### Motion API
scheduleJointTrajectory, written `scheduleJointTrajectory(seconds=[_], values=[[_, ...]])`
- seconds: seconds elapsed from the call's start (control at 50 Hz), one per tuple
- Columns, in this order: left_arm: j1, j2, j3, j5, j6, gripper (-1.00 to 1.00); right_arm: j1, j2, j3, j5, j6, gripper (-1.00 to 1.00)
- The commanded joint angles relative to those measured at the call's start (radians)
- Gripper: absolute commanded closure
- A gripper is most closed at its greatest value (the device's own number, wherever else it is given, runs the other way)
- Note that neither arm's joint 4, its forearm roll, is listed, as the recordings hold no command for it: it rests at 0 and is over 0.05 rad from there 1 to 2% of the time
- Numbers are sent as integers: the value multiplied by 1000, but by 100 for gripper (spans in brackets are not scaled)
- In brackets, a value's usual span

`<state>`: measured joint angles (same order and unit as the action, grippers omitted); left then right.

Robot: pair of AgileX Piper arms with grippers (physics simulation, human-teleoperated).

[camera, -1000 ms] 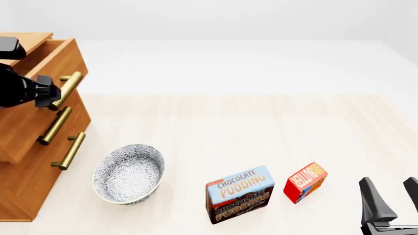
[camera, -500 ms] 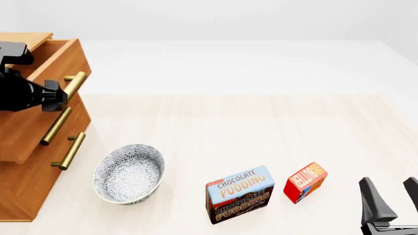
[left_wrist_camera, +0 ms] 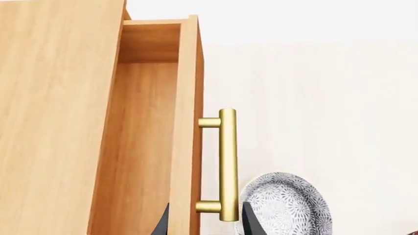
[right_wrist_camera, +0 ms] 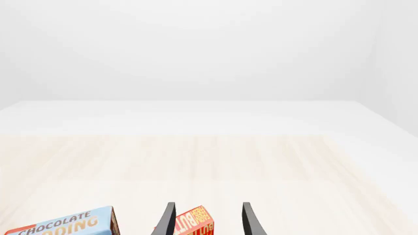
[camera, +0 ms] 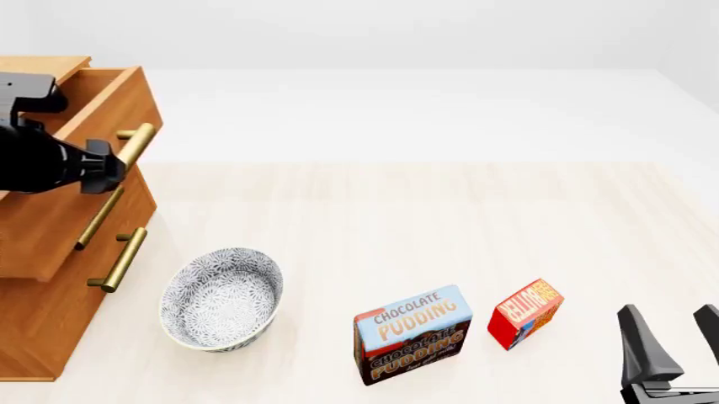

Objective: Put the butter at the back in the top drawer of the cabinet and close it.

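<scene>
- The left claw (camera: 113, 168) sits at the brass handle (camera: 131, 145) of the top drawer (camera: 103, 109); in the left wrist view its two fingertips (left_wrist_camera: 250, 223) straddle the drawer front and the bar, but whether they clamp the handle cannot be told.
- The top drawer juts out from the cabinet (camera: 45, 278), its light wood interior (left_wrist_camera: 140, 147) showing.
- The butter (camera: 524, 312) stands on the bench (camera: 450, 219), toward the right, just beside the chocolate pudding box (camera: 412, 333) and not touching it.
- A patterned bowl (camera: 221, 299) rests on the bench near the cabinet's lower drawers.
- The right claw (camera: 674, 332) hovers low at the right near edge, jaws spread apart and holding nothing, with the butter beyond them in the right wrist view (right_wrist_camera: 194, 223).
</scene>
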<state>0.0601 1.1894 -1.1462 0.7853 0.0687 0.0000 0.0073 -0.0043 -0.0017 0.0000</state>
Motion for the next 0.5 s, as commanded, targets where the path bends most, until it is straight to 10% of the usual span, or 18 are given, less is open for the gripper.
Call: scheduleJointTrajectory(seconds=[0.02, 0.5], values=[[-20, 3, 0, 9, -7, -100, 0, 0, 0, 0, 0, -100], [-84, -13, -7, 39, -36, -100, 0, 0, 0, 0, 0, -100]])
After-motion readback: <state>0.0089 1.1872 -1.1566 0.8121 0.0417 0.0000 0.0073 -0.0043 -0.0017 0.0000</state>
